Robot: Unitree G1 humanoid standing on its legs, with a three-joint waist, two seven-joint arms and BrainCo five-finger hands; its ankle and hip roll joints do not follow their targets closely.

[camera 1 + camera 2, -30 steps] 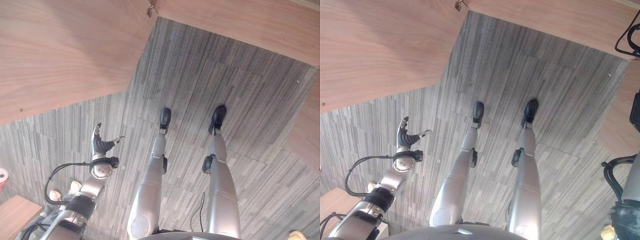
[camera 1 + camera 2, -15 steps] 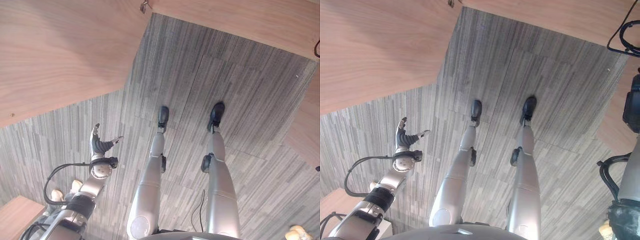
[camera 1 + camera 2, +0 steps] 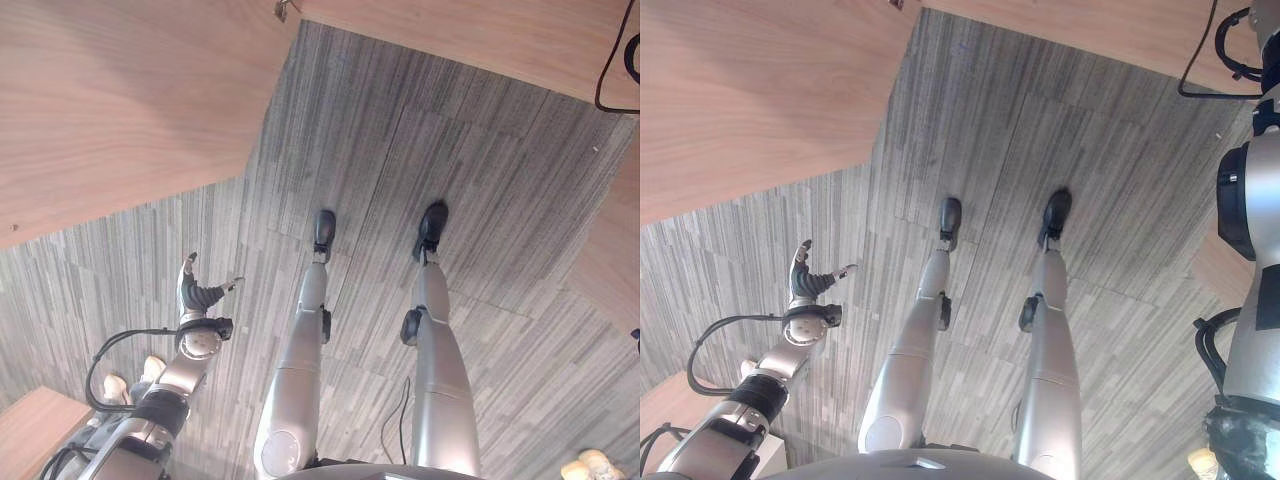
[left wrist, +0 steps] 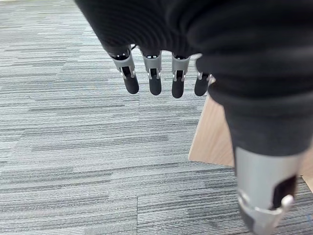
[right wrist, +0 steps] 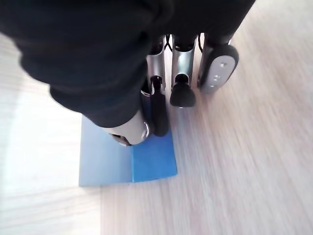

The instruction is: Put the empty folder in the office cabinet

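The right robot hand [image 5: 161, 105] pinches the top edge of an upright blue folder [image 5: 128, 157] on the pale wooden table [image 5: 234, 161], while the left robot hand [image 4: 156, 78] hangs open and empty over the floor [image 4: 68, 147].

Illumination is bright, even and diffuse in all views. The grey carpet [image 3: 400, 150] shows no glare. The wooden panel [image 3: 120, 120] at upper left darkens slightly toward the top edge. In the right wrist view, the pale wood surface [image 5: 29, 122] washes out at left. The blue folder [image 5: 151, 164] reads brighter on its left half.
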